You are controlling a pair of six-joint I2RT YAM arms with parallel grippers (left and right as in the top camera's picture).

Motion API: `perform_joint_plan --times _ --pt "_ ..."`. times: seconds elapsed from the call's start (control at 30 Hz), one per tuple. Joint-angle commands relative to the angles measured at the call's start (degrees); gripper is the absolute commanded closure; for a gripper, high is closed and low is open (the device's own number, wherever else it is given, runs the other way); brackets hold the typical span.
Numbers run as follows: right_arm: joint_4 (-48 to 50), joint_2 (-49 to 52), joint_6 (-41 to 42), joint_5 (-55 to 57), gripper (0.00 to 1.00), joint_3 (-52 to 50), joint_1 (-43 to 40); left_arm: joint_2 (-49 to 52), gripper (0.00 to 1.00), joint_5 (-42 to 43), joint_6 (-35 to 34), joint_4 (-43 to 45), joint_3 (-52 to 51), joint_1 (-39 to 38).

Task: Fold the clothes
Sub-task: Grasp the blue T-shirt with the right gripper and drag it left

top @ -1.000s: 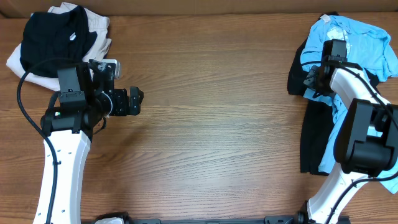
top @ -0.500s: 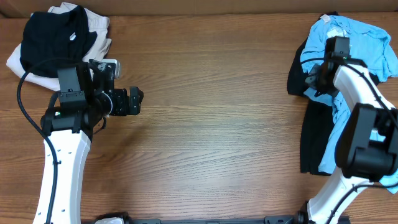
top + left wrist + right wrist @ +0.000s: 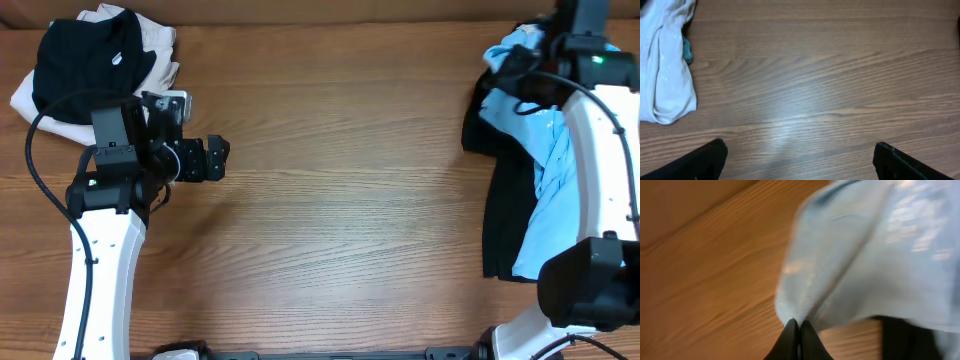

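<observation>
Sky-blue T-shirt [image 3: 548,190], stretched lengthwise over black garments [image 3: 500,230] along the right edge of the table [image 3: 340,230], is pinched at its far end by the right gripper [image 3: 798,332], while the left gripper [image 3: 800,152] is held wide and empty, well apart.

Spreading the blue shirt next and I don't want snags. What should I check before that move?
1. Grip: right gripper shut on an edge of the sky-blue T-shirt: ok.
2. Free arm: left gripper open, holding nothing: ok.
3. T-shirt clear of the black garment: not ok, it lies across it.
4. Middle of the table bare for spreading: ok.
5. Second corner in sight for the left gripper: cannot tell, the shirt is bunched.
</observation>
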Motion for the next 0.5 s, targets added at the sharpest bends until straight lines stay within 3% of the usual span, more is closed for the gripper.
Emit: perform_joint_plan --times 0.0,0.47 --pt "0.8 -0.1 -0.4 -7.3 0.96 0.7 5.4 0.4 0.03 0.4 0.7 1.1 1.1 -0.3" --pt "5.2 -0.1 1.5 -7.2 0.96 0.7 27.8 0.4 0.0 -11.0 0.7 -0.7 3.5 -0.3"
